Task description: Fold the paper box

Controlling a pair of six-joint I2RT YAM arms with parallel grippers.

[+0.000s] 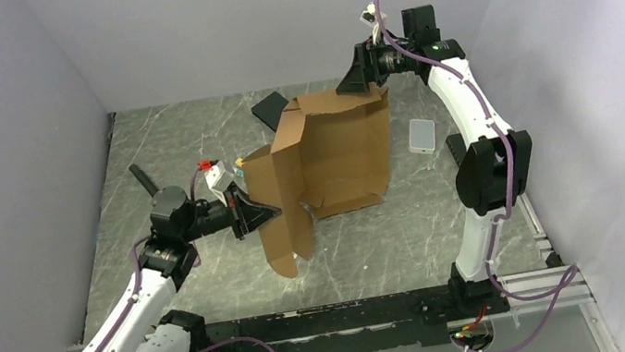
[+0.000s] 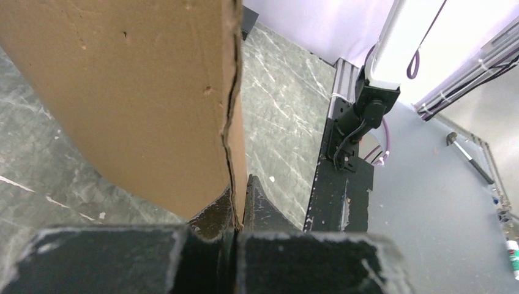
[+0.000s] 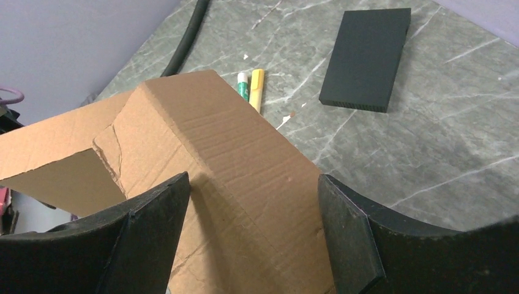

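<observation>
- Brown cardboard, the paper box [image 1: 333,149] stands half raised near the middle of the grey marbled table [image 1: 411,236], its panels upright and its open side facing the arms.
- One long flap swings out from the box's left front corner towards the near edge; its lower end rests on the table.
- Left gripper [image 1: 263,211] reaches in from the left at that flap. In the left wrist view its jaws are pressed together on the flap's torn edge, with the sheet pinched between the two black fingers [image 2: 211,217].
- Right gripper [image 1: 360,80] hangs over the box's far top corner. The right wrist view shows its jaws spread wide, one finger on each side of a creased, bent-over top panel. I cannot tell whether either pad touches the cardboard.
- Behind the box, close to its far left corner, lies a flat black slab [image 3: 367,58].
- A green marker [image 3: 243,86] and a yellow marker [image 3: 256,89] lie side by side on the table just beyond the box.
- To the box's right, apart from it, sits a small whitish container [image 1: 421,134].
</observation>
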